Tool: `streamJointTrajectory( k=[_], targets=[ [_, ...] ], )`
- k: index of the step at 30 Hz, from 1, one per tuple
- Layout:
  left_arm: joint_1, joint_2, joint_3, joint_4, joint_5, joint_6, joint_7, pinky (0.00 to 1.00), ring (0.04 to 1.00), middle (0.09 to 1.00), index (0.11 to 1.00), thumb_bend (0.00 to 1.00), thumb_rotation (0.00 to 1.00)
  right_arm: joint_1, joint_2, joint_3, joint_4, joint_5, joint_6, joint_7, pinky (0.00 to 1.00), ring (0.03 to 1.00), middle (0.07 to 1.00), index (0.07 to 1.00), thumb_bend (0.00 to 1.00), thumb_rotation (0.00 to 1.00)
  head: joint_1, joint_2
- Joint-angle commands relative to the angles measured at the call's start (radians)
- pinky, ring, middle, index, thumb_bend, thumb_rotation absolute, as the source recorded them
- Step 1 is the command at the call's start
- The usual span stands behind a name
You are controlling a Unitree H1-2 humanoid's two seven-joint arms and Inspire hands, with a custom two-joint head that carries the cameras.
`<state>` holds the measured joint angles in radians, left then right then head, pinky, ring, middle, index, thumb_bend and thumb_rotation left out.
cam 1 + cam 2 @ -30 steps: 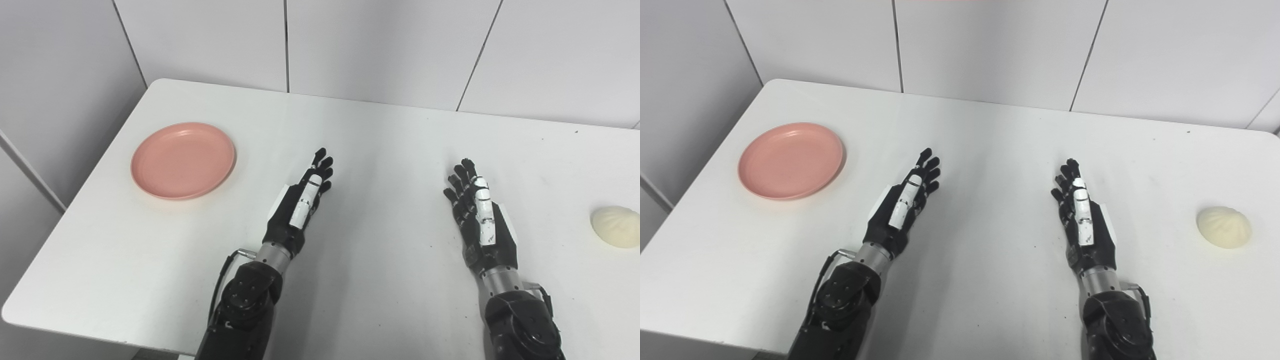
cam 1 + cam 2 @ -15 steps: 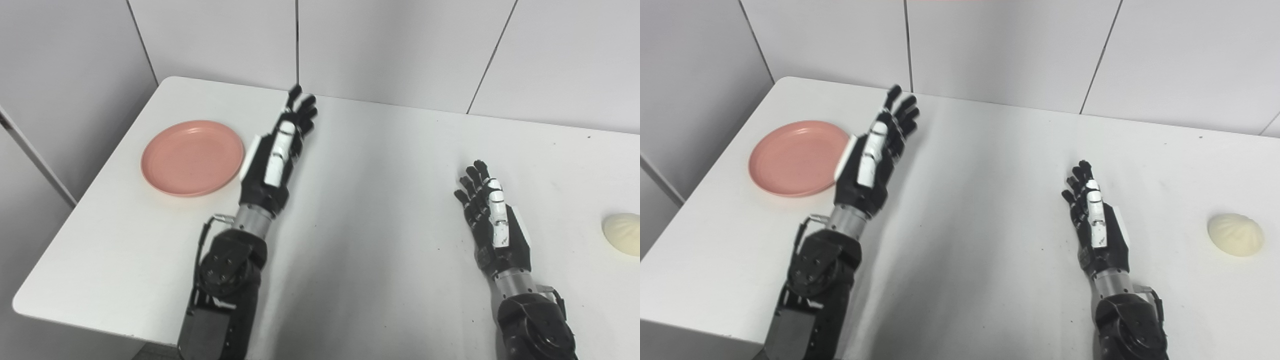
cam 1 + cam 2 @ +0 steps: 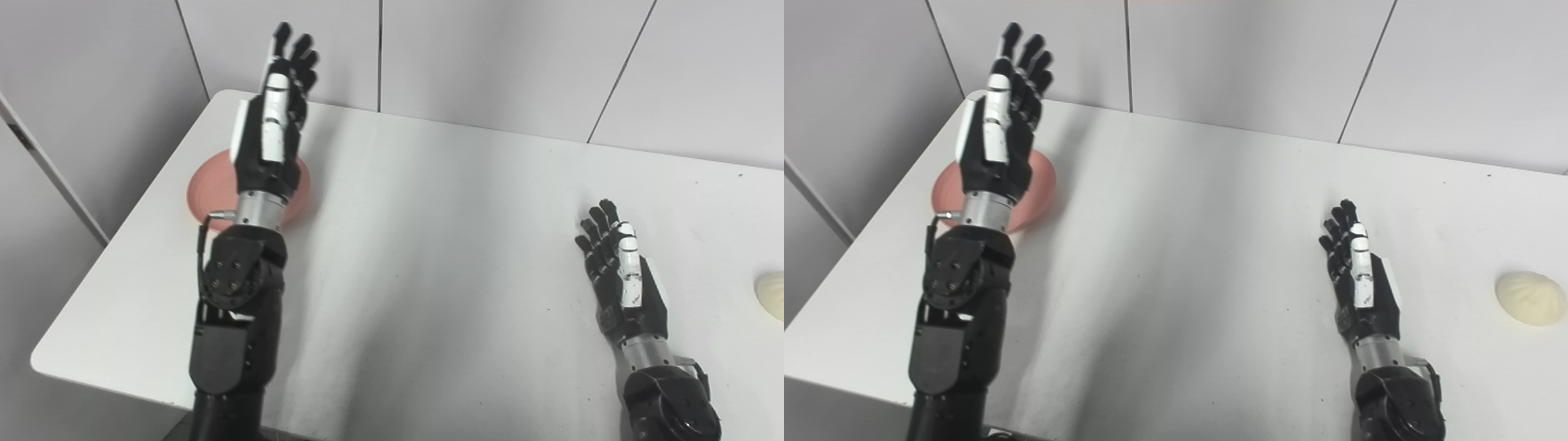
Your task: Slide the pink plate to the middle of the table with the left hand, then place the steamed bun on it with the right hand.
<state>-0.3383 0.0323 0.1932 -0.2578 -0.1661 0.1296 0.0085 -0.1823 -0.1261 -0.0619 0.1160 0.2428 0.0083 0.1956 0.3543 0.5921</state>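
The pink plate (image 3: 205, 193) lies near the table's left edge, mostly hidden behind my left hand and wrist. My left hand (image 3: 272, 119) is raised high above the plate, open and empty, fingers straight and pointing up. The steamed bun (image 3: 1530, 298) sits on the table at the far right; only its edge shows in the left eye view (image 3: 773, 294). My right hand (image 3: 1356, 282) rests low over the table at the right, open and empty, well left of the bun.
The white table (image 3: 441, 245) has its left edge close beside the plate and its front edge near my arms. Grey tiled walls (image 3: 490, 55) stand right behind the table and along its left side.
My left arm has lifted and swung left, from the table's middle to above the pink plate, now covering most of it. The right hand has held still. The camera has shifted left.
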Motion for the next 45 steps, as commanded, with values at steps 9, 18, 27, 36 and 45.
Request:
streamJointTrajectory(
  k=[9,18,27,36,45],
  targets=[
    [-0.075,0.103,0.113,0.023,-0.047,-0.037,0.037,1.00,0.992,0.989,1.000,0.44,1.00,0.037,-0.001,-0.014,0.039,0.019,-0.010,0.011,1.00,1.000,1.000,1.000,0.15,1.00,0.024,-0.006],
    [-0.070,0.169,0.195,0.079,-0.107,-0.057,0.040,1.00,0.995,0.989,1.000,0.45,1.00,0.037,-0.003,-0.014,0.043,0.015,-0.017,0.013,1.00,1.000,1.000,1.000,0.14,1.00,0.029,-0.008],
    [-0.053,0.235,0.254,0.171,-0.149,-0.102,0.025,1.00,0.993,0.984,1.000,0.47,1.00,0.038,-0.003,-0.017,0.038,0.030,-0.010,0.021,1.00,1.000,1.000,1.000,0.15,1.00,0.035,-0.008],
    [-0.030,0.281,0.274,0.243,-0.159,-0.117,0.028,1.00,0.989,0.990,1.000,0.47,1.00,0.039,-0.005,-0.022,0.036,0.040,-0.006,0.026,1.00,1.000,1.000,1.000,0.14,1.00,0.043,-0.006],
    [-0.013,0.300,0.282,0.332,-0.187,-0.142,0.005,1.00,0.988,0.989,0.996,0.45,1.00,0.040,-0.002,-0.023,0.031,0.035,-0.008,0.020,1.00,1.000,1.000,1.000,0.12,1.00,0.043,-0.001]
  ],
)
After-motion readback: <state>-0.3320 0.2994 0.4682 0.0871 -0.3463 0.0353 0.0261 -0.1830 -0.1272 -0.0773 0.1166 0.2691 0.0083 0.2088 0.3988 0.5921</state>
